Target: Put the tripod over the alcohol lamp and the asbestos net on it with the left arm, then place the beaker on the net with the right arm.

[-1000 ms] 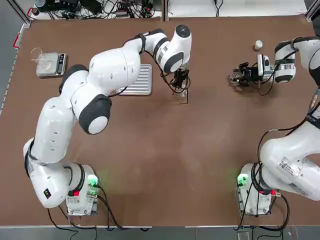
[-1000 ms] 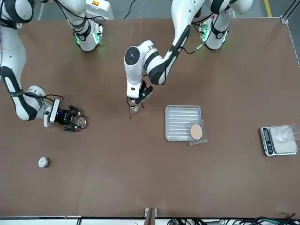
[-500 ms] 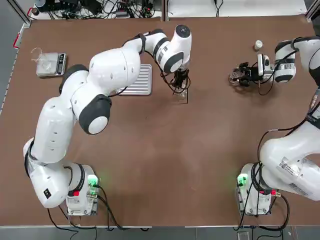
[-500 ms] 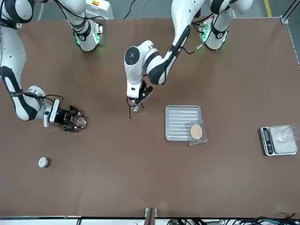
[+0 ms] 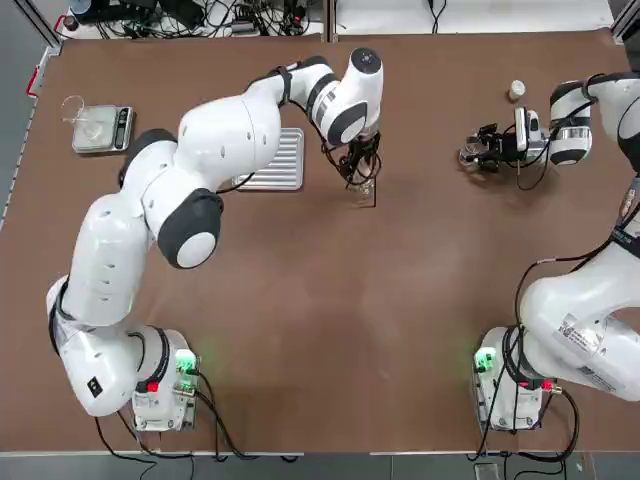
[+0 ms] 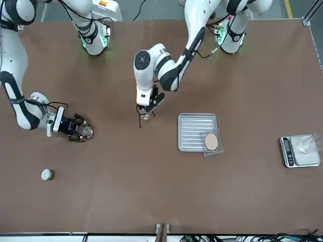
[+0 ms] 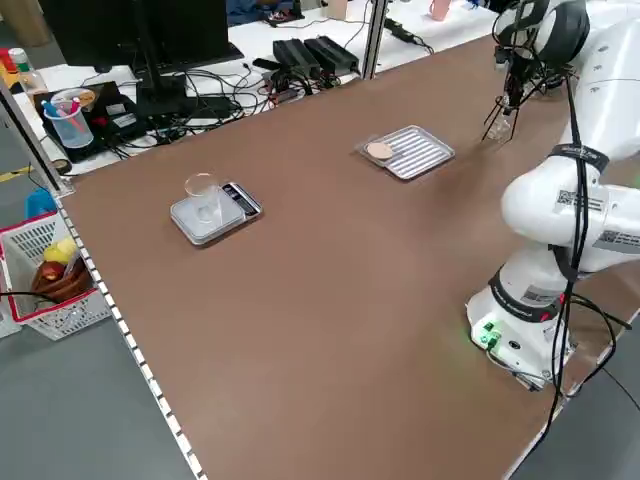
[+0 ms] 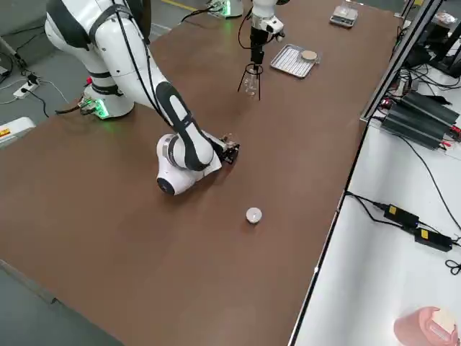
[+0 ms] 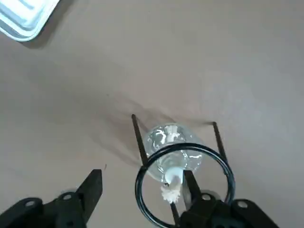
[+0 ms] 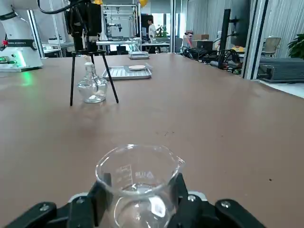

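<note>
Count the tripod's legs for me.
3. In the right wrist view, the tripod has one leg left of the alcohol lamp and one right of it; the left wrist view shows the third, partly hidden behind the left end effector.

Honestly, you won't get much reading done here: there's tiny print on your beaker [image 10: 137, 190] and stickers on both arms, but none of it's legible.

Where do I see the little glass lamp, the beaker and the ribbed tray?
Glass lamp [image 10: 92, 87]: right wrist view, rounded body.
Beaker [image 10: 140, 183]: right wrist view, side wall.
Ribbed tray [image 6: 192, 132]: front view, ribbed surface.
</note>
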`<action>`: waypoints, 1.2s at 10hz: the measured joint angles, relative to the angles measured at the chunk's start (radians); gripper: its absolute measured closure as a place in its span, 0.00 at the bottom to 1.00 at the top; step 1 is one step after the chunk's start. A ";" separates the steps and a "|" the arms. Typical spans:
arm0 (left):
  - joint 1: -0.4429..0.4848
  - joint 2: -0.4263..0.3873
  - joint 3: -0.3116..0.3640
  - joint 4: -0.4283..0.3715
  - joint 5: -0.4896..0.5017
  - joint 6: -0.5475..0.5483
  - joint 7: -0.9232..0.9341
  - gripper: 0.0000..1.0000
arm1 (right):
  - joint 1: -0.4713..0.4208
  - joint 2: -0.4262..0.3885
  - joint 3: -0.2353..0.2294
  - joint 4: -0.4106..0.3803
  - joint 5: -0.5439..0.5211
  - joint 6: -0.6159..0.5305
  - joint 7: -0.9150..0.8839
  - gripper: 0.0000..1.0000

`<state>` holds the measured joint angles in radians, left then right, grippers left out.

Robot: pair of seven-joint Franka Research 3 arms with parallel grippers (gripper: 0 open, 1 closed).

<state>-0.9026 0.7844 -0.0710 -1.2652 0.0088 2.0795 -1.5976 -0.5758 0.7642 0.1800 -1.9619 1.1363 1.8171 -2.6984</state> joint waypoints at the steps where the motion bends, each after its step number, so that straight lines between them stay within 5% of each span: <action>1: 0.001 -0.010 0.003 0.010 0.000 -0.014 0.000 0.22 | 0.000 0.000 0.000 0.000 0.000 0.000 0.000 0.42; 6: 0.033 -0.140 0.069 0.016 0.017 -0.112 0.084 0.23 | 0.000 0.000 0.000 0.001 0.000 0.000 0.000 0.42; 12: 0.364 -0.209 0.051 -0.086 -0.030 -0.122 0.602 0.23 | 0.000 0.000 0.000 0.007 0.000 0.001 0.000 0.42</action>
<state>-0.5386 0.5754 -0.0197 -1.3509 -0.0216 1.9578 -0.9953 -0.5755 0.7643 0.1800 -1.9548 1.1363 1.8181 -2.6984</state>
